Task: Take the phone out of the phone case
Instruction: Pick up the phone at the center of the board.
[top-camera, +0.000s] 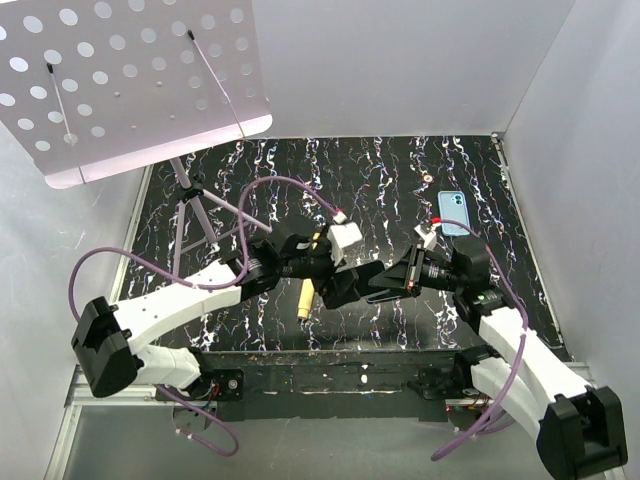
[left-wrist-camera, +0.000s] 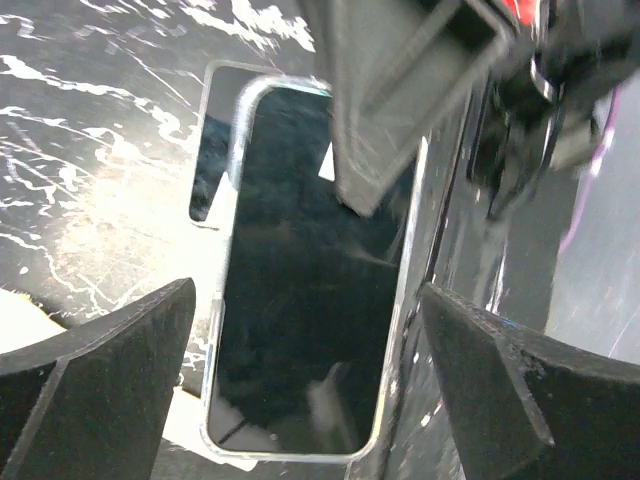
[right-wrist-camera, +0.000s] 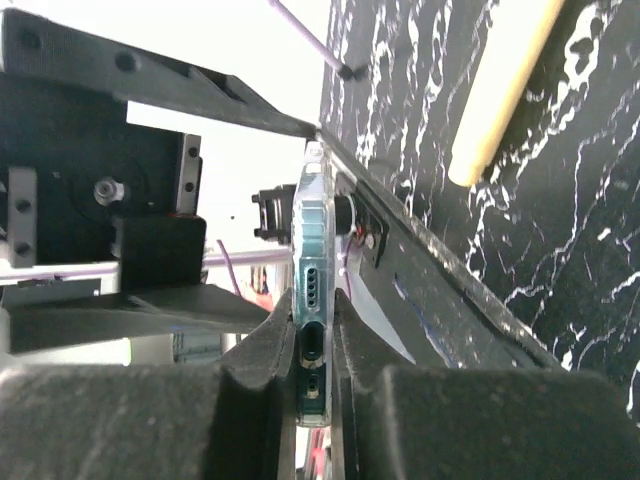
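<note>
My right hand (right-wrist-camera: 312, 335) is clamped on the port end of the phone (right-wrist-camera: 312, 250), pinching it face to back, over the middle of the tabletop (right-wrist-camera: 560, 250). My left hand (left-wrist-camera: 300, 345) stands wide apart, a finger on either side of the clear phone case (left-wrist-camera: 222, 330), touching nothing. The pinch is short and at one end only. If my left hand pries hard, I judge the phone may swivel or slip free, case and all.
</note>
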